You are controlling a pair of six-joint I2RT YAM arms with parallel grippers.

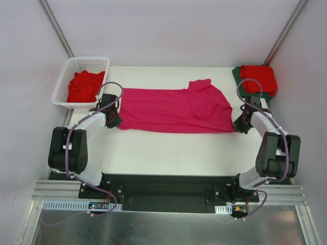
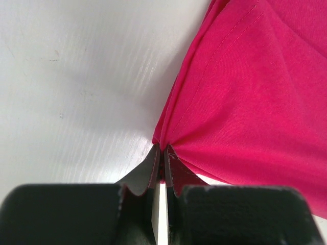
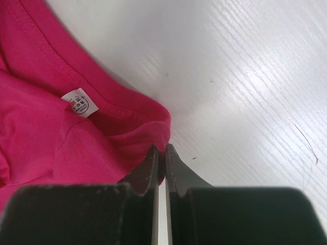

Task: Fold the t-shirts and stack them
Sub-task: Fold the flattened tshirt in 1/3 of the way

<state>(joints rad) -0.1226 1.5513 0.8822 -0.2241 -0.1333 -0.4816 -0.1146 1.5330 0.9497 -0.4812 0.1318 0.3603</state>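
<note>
A magenta-pink t-shirt (image 1: 173, 109) lies stretched across the middle of the white table, one sleeve folded over its right part. My left gripper (image 1: 114, 121) is shut on the shirt's left corner, and the cloth (image 2: 245, 102) bunches into the pinch of that gripper (image 2: 162, 149). My right gripper (image 1: 239, 126) is shut on the shirt's right end. In the right wrist view the neckband (image 3: 138, 115) with its small white label (image 3: 79, 104) runs into the closed gripper (image 3: 162, 148). A folded red t-shirt (image 1: 259, 79) rests on a dark green one (image 1: 236, 74) at the back right.
A white lattice basket (image 1: 69, 76) at the back left holds crumpled red t-shirts (image 1: 84, 86). Bare white table (image 1: 173, 153) lies between the pink shirt and the arm bases. Grey walls and slanted metal posts close in the back and sides.
</note>
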